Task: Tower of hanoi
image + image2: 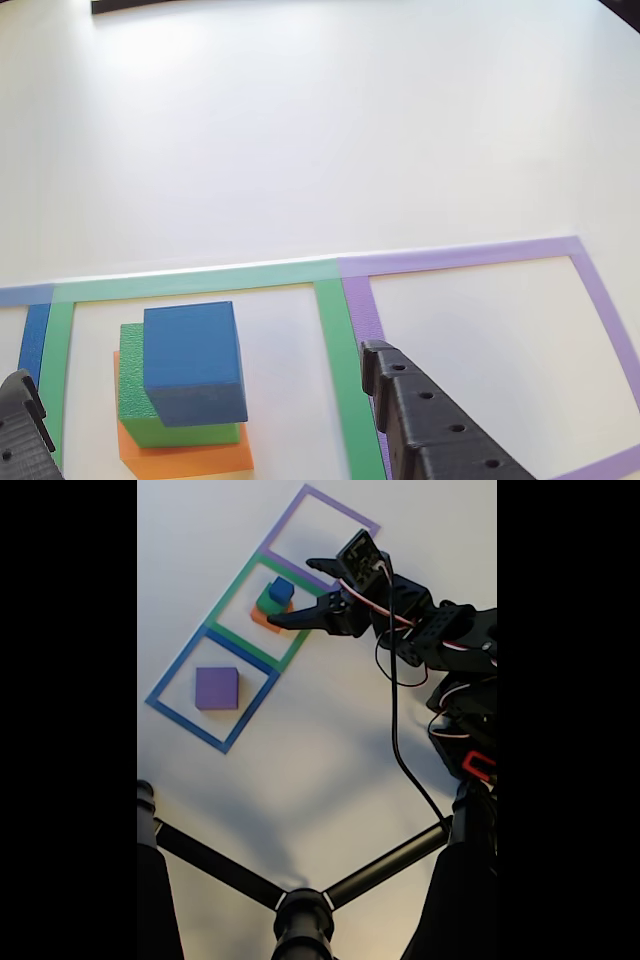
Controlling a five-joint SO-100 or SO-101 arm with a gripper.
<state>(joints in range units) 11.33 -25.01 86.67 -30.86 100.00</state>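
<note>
Rigid-looking, crisp-edged, suits a side grip on the blue cube (193,362) atop the green block (150,400), gripper (200,410) wide.

Surface: white table (320,130), matte, smooth, fills both views. Light: bright, diffuse; soft glare patch upper left in other view; faint shadows lower centre in fixed view. Markings: three taped square outlines in row, sharing edges: blue outline (168,680), green outline (228,590), purple outline (335,502). Furniture: black tripod (300,905) in fixed view foreground, legs spreading from central hub. Dark strip (130,5) at top edge of other view, identity unclear. Walls, floor, windows: cannot tell.
</note>
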